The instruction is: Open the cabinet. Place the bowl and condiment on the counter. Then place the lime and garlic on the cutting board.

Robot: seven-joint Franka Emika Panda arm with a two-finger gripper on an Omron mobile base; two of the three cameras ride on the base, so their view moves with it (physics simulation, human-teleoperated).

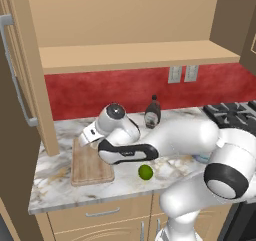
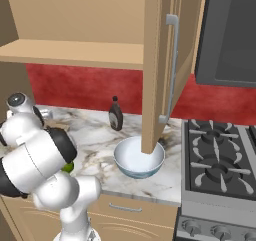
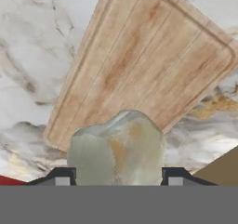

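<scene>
Tool [image 3: 116, 174] closed around garlic [image 3: 118, 148], the pale bulb filling the gap between both dark fingertips [image 3: 62, 175], jaws held partway apart by its width. Poised over the cutting board [image 3: 148, 65], near one short end of it; contact between bulb and wood impossible to judge. Board lying flat on the marble bench [image 1: 60, 195] at the left end, just below the open cabinet [image 1: 120, 15] with its doors swung wide and bare shelf exposed. Lime [image 1: 145, 172] resting on the bench just right of the board, not on it. Condiment [image 1: 152, 112] upright near the red backsplash. Bowl [image 2: 139, 157] standing on the bench beside the stove [image 2: 220, 155], partly behind the open right door.
</scene>
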